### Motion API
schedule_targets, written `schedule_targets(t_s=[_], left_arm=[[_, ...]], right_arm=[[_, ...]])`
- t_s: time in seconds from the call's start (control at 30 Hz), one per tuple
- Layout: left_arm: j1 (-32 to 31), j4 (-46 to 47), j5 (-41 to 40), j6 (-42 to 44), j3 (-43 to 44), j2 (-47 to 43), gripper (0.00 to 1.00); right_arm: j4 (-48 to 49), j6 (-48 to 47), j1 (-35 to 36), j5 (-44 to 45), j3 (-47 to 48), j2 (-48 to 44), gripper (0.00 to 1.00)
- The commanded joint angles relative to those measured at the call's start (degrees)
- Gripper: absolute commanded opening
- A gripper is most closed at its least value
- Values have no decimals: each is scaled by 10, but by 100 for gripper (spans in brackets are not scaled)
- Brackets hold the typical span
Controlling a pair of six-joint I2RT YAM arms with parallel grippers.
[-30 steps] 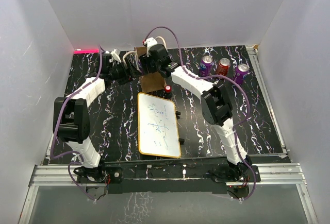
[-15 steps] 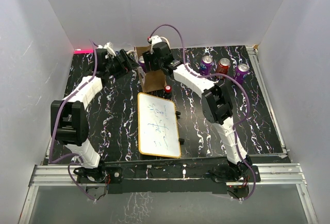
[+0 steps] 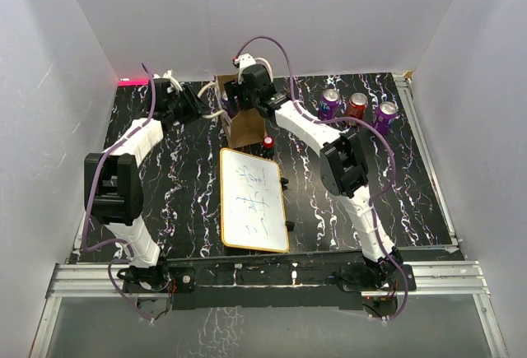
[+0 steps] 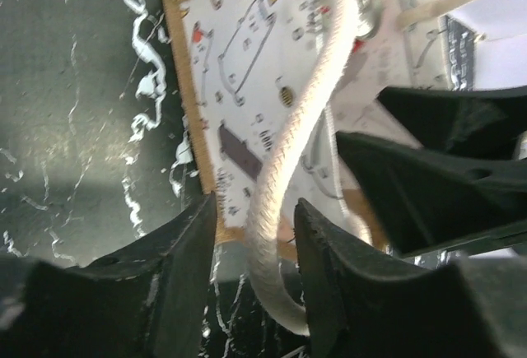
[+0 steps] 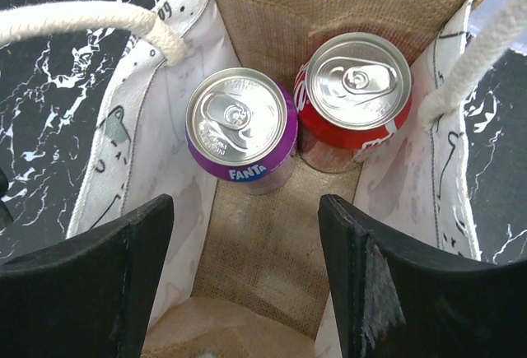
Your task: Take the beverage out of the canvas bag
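Note:
The canvas bag (image 3: 241, 130) stands upright at the back middle of the table. In the right wrist view I look down into its open mouth (image 5: 272, 234). A purple Fanta can (image 5: 241, 123) and a red can (image 5: 356, 86) stand side by side at its far end. My right gripper (image 5: 245, 210) (image 3: 240, 99) hangs open and empty just above the opening. My left gripper (image 4: 255, 202) (image 3: 200, 108) is left of the bag. Its jaws stand close around the bag's cream rope handle (image 4: 284, 185) and hold it out to the left.
Three cans stand at the back right: purple (image 3: 329, 104), red (image 3: 356, 104), purple (image 3: 385, 115). A wood-framed whiteboard (image 3: 254, 200) lies in front of the bag, with a small red object (image 3: 268, 141) by its far corner. White walls enclose the table.
My left gripper has drawn left away from the bag, taking the rope handle with it. My right gripper has shifted a little left and back, over the bag's mouth.

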Motion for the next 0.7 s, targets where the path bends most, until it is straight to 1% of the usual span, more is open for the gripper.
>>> schedule_targets(t_s=[0.0, 0.03, 0.13, 0.23, 0.4, 0.53, 0.67], left_arm=[[5, -15, -10, 30, -28, -28, 35], [5, -18, -10, 34, -30, -28, 31], [5, -27, -21, 53, -34, -28, 26], [5, -47, -36, 70, -31, -26, 19], [5, -50, -38, 81, -31, -29, 17], [5, -50, -31, 84, -31, -24, 9], [5, -50, -19, 83, -28, -17, 2]], right_arm=[[3, -44, -4, 16, 57, 21, 75], [-1, -49, -4, 17, 65, 27, 75], [-4, -56, -4, 22, 79, 42, 80], [1, -59, -4, 12, 85, 53, 81], [15, -58, -2, 7, 93, 76, 82], [28, -63, 4, 7, 106, 97, 87], [39, -60, 9, 1, 119, 116, 88]])
